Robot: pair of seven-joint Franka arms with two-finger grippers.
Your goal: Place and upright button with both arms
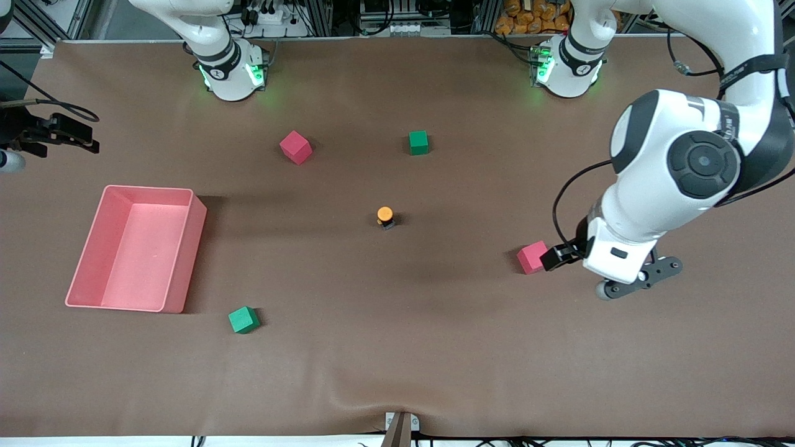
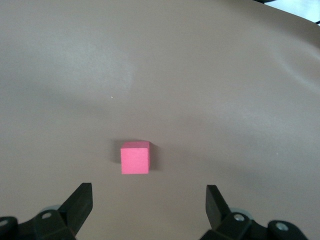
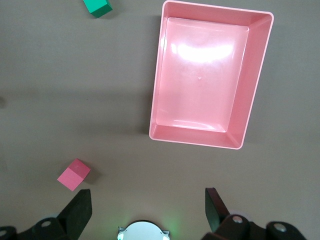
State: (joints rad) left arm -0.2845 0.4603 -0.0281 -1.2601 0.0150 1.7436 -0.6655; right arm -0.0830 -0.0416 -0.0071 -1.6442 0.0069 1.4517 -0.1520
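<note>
Only front view shows button point(image 1: 385, 216) upright (both grippers' fingers spread, empty).

Open right gripper point(image 3: 148, 210) above brown table point(image 3: 60, 100); pink bin point(image 3: 255, 75), red cube point(image 3: 73, 174), green cube point(image 3: 97, 6).

- Arms point(image 1: 677, 186): white shells, dark grey joint bands, black cables.
- Bases point(image 1: 233, 71): green-lit.
- Grippers point(image 2: 150, 210): black, two-fingered, with visible screws.
</note>
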